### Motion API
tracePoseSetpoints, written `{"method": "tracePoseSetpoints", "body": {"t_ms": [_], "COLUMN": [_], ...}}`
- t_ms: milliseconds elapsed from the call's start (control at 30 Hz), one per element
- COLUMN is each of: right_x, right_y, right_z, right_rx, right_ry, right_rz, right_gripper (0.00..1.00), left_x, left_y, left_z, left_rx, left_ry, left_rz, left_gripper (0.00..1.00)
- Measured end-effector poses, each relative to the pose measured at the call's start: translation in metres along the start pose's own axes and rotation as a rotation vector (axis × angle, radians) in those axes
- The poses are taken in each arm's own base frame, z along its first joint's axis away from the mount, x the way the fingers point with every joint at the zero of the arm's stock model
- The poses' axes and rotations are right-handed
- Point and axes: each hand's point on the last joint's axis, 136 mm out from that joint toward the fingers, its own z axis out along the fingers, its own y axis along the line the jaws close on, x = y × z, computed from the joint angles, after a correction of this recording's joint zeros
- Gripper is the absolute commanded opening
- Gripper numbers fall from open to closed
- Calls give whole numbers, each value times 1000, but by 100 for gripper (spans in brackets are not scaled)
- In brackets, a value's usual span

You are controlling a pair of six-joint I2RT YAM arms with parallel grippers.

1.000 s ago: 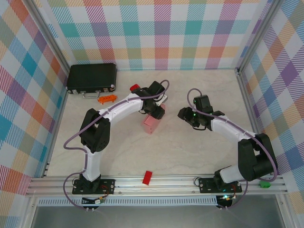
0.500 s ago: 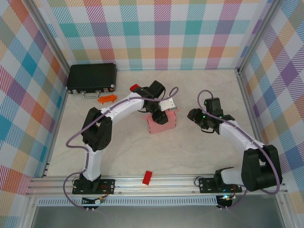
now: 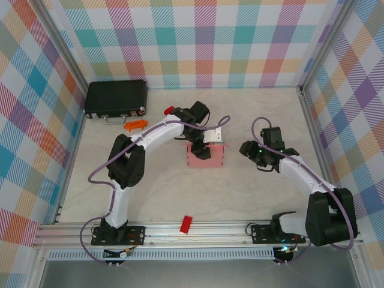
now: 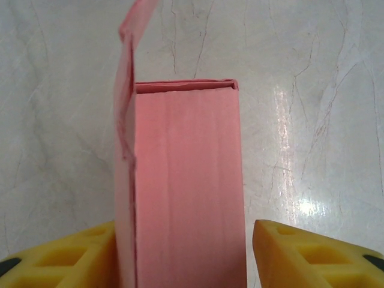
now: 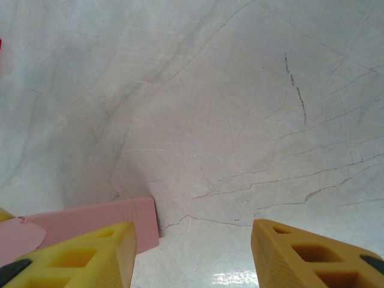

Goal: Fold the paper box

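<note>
Where the marble tabletop point(image 3: 240, 198) runs out, metal rails and plaid walls hem me in on every side. Even so, the top view gives me plenty of bare surface: a broad stretch below the paper box point(image 3: 207, 158) down to the near rail, broken by one small red block point(image 3: 186, 224), and a narrower gap on the right, between the box and my right gripper point(image 3: 245, 148). A black case point(image 3: 116, 98) and an orange piece point(image 3: 135, 125) sit close together in the upper left. The box lies mid-table with its long axis running left to right across that view, one flap point(image 3: 222, 144) lifted at its upper right. Through my left wrist camera that axis runs straight up the frame, squared far end at upper centre. My left gripper point(image 4: 186, 240) is spread wide astride it: the lower-left finger point(image 4: 66, 258) touches the flap side, while the lower-right finger point(image 4: 312, 258) sits just beside the box with a sliver of table between, so nothing is clamped. My right gripper is likewise spread, with nothing between its fingers.
</note>
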Motion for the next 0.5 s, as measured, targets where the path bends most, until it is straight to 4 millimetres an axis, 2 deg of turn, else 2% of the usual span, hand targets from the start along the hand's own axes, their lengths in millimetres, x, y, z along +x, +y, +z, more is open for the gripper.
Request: {"method": "tracePoseSetpoints", "body": {"t_ms": [500], "right_x": [1], "right_y": [-3], "right_z": [3], "right_rx": [6], "right_ry": [10], "right_rz": [-11], "right_gripper": [54], "left_x": [-2], "left_y": [0], "left_z": [-8], "left_rx": [3], "left_ry": [20], "left_rz": [1], "left_gripper": [72]}}
